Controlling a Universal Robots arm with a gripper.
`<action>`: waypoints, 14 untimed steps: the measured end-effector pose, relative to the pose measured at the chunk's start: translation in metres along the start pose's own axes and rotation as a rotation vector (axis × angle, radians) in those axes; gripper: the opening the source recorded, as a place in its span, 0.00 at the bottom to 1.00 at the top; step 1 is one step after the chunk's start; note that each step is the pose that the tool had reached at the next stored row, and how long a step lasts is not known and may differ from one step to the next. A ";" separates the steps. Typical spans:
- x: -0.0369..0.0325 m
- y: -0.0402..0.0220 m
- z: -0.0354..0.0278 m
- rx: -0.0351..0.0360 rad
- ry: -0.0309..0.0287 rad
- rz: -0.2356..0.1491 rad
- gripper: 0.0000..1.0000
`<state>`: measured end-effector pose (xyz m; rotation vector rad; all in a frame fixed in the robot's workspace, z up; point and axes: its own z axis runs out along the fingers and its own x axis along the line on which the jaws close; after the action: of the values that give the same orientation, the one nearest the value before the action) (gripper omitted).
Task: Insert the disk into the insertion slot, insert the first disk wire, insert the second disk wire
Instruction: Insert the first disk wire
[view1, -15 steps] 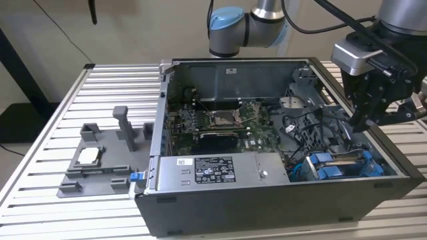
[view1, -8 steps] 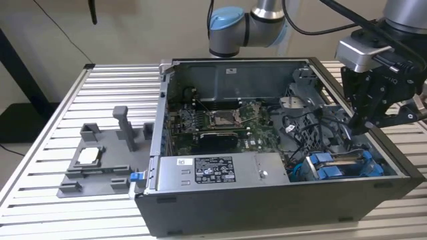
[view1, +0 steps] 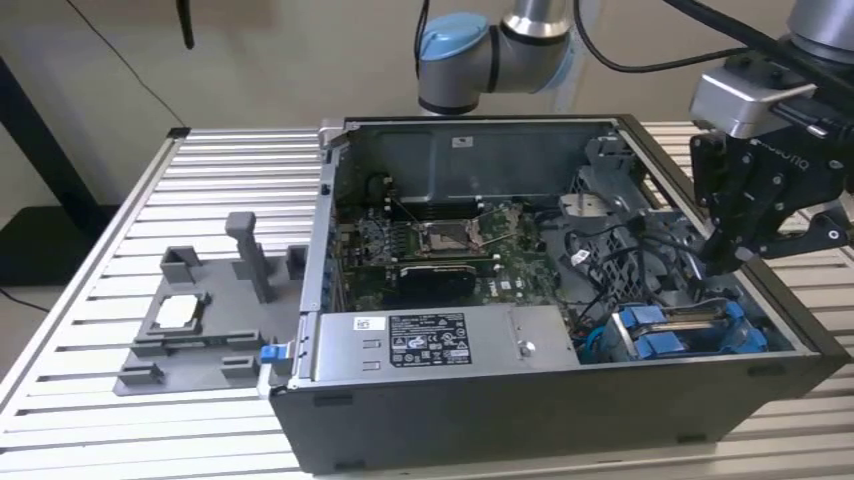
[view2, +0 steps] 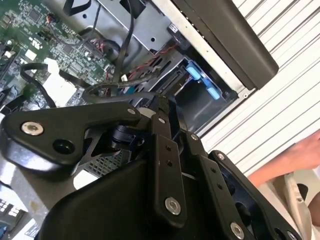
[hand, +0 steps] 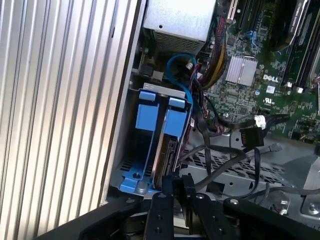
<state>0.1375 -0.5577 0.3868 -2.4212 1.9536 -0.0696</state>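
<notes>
Ribbed aluminium table (view1: 120, 230) | silver disk in blue plastic frame (view1: 657, 345) seated in grey sheet-metal insertion slot (hand: 161, 89) | black pincer (view1: 723, 258) held just above disk; grip cannot be told.

The disk (hand: 175, 120) is framed in bright blue and the insertion slot (hand: 125, 150) is plain grey — the gripper (view1: 727, 258) is black, the motherboard (view1: 514, 262) green, the table (view1: 107, 230) ribbed silver.

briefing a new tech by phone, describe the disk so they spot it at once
Find the open computer case on the slatted table. In its near corner at the exterior view's right, below the gripper, sits the disk: bright blue frame, unlike the grey labelled box beside it.
</notes>
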 end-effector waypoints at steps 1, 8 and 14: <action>0.0004 -0.0015 0.0002 -0.0081 0.0003 0.000 0.19; 0.0020 -0.0088 0.0030 -0.0532 0.0009 0.002 0.19; 0.0024 -0.0096 0.0102 -0.0546 0.0004 0.034 0.19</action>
<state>0.1480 -0.5580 0.3772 -2.4200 2.0224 -0.0161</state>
